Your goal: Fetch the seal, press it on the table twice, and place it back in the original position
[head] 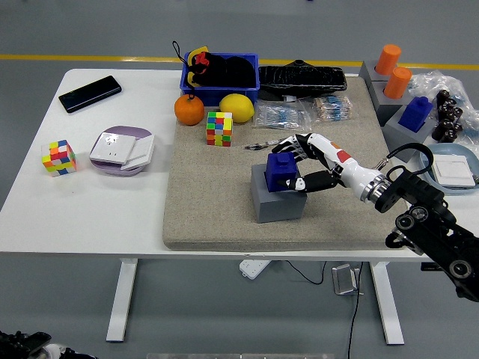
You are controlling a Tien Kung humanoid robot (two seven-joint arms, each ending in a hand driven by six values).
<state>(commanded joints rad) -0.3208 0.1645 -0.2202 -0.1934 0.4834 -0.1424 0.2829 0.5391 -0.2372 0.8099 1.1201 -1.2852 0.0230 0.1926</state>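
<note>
The blue seal (281, 172) stands upright on a grey block (277, 198) in the middle of the beige mat (217, 202). My right hand (295, 164) comes in from the right and sits against the seal's right side. Its fingers (290, 145) are behind the seal's top and its thumb (300, 183) lies at the seal's near right corner. The fingers are curled around the seal. My left arm shows at the bottom left corner.
An orange (189, 110), a lemon (236, 108) and a colour cube (219, 129) lie at the mat's back left. A blue bin (221, 75) and plastic packets (299, 112) sit behind. Another blue seal (415, 114) and orange cylinders (393, 71) stand at the right.
</note>
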